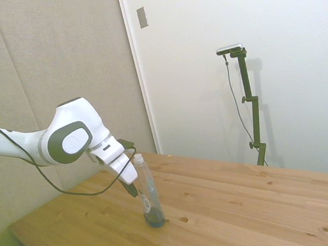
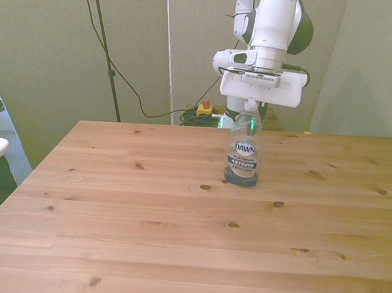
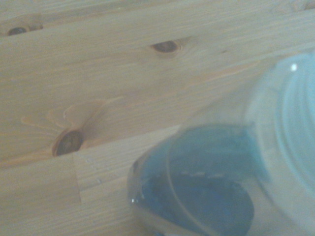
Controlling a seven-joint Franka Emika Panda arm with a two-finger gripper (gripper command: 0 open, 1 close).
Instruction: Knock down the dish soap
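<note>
- The dish soap [image 2: 243, 150] is standing upright on the wooden counter [image 2: 141, 244], somewhat toward the far edge and a little toward the front view's right of the middle.
- Blue liquid is sitting only in its base; the rest of the clear body is looking empty, so the bottle is probably light and top-tippy.
- The white arm [image 1: 66, 138] is reaching in from the side view's left, with the pincer [image 1: 132, 187] sitting right against the bottle's upper half, just below the white cap [image 1: 138, 158].
- The pincer is nearly closed.
- The wrist view is looking steeply down past the cap at the blurred blue base [image 3: 197, 196].
- The step in hand is looking like the contact itself: the hand is placed at the neck, and the bottle is not yet tipping.
- Next, the job is calling for 1 firm sideways push high on the bottle, carried through until it is toppling.
- Pushing too low is risking a mere slide along the wood.
</note>
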